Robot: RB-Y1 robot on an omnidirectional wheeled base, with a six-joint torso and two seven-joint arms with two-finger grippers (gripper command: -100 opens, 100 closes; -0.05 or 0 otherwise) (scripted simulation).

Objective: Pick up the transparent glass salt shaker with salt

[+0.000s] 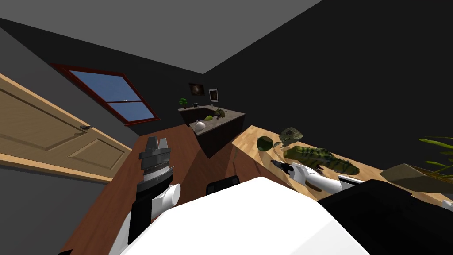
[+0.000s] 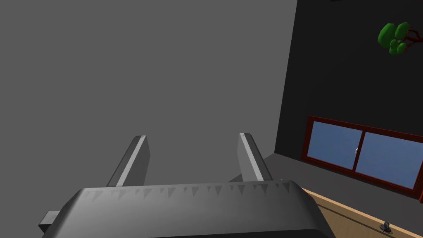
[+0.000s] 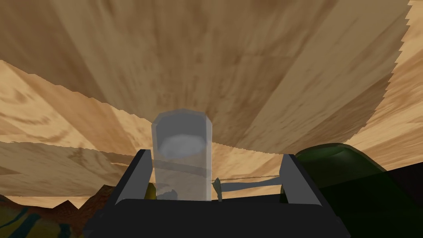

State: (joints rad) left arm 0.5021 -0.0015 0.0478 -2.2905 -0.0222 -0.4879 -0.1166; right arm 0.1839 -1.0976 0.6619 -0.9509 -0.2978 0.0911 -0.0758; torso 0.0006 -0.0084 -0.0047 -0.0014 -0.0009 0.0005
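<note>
Right wrist view: one transparent glass salt shaker [image 3: 181, 165] holding white salt, on light wooden countertop [image 3: 248, 62], between two wide-spread fingers of right gripper [image 3: 215, 155], close beside one, ungripped. One dark green rounded object [image 3: 330, 165] by the other finger. Left gripper [image 2: 192, 138] raised, fingers apart, empty.

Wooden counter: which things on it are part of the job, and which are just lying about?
Job: shaker, between the open right fingers.
Lying about: round green fruit, long green striped toy animal, leafy clump, potted plant.
</note>
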